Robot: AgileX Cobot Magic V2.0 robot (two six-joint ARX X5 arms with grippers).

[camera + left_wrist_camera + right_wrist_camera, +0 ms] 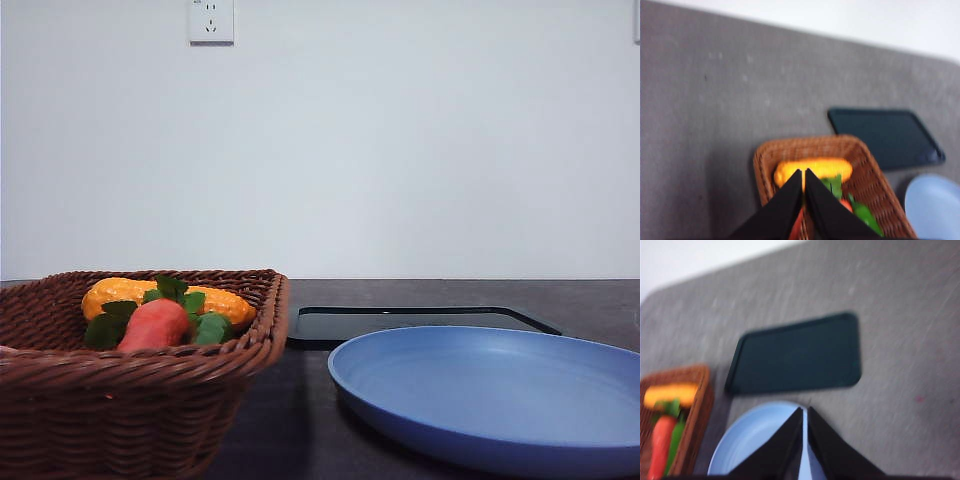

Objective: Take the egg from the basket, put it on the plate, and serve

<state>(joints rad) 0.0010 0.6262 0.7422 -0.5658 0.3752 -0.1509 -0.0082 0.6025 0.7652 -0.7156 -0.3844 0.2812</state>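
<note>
The opening step is judged to be in hand: nothing has been lifted and the plate (pixel 500 400) lies bare. The left gripper (pixel 804 172) is seen high above the basket (pixel 150 360), its two black fingers pressed together with only a thin slit between them and nothing held. The right gripper (pixel 804 412) is likewise closed to a slit and empty, poised above the near part of the plate.

The egg itself cannot be made out in any view (it may lie low behind the basket's rim or under the other produce). The next move is therefore judged to call for the left fingers to be spread and lowered into the basket once the egg is located, with the carrot-like vegetable (pixel 155 322) avoided.

Counted: one basket, one blue plate just beside it, one black tray (pixel 420 322) behind the plate, one yellow corn-like piece (pixel 125 292), one red-orange vegetable with green leaves (pixel 205 328), and no egg that can be seen.
</note>
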